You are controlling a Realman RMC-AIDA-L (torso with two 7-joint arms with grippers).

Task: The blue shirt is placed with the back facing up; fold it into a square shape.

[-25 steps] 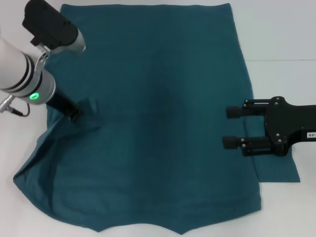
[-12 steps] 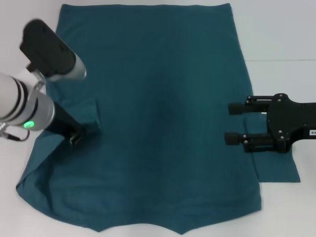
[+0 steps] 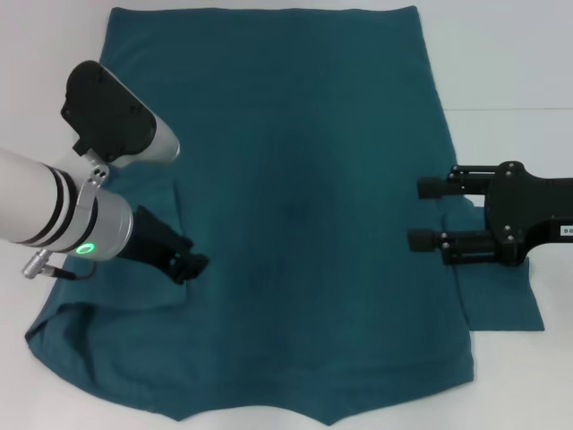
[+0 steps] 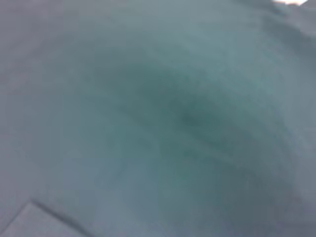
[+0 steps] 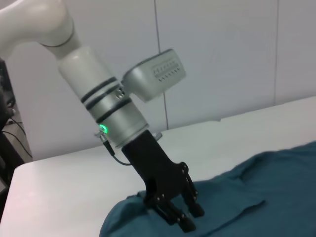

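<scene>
You are looking down at the blue shirt [image 3: 304,215] lying spread across the table [image 3: 510,63], covering most of the middle. The left gripper [image 3: 190,266] is sitting down on the shirt's left part, beside a folded-over flap. The right gripper [image 3: 425,215] is hovering at the shirt's right edge, fingers pointing inward, with the right sleeve [image 3: 501,309] lying under it.

White table [image 3: 501,54], pale panelled wall [image 5: 217,54] behind.
</scene>
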